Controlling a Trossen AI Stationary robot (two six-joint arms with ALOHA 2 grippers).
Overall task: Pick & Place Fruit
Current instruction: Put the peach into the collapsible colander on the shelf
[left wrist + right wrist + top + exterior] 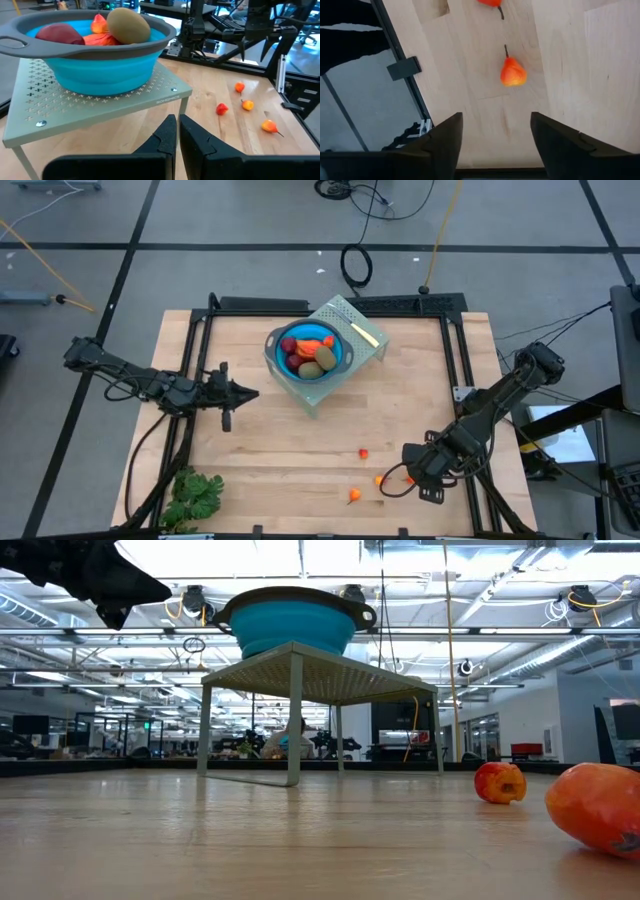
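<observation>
Tiny orange fruit on table — right gripper above, wide open, empty; left gripper closed.

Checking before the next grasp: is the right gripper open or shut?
Open. In the right wrist view the right gripper has its fingers spread wide apart above a small orange fruit on the table.

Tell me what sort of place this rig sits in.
Probably a robotics lab or open workshop: a wooden table in a dark metal frame, cables on the grey floor, and exposed ceiling lights over rows of workstations.
</observation>
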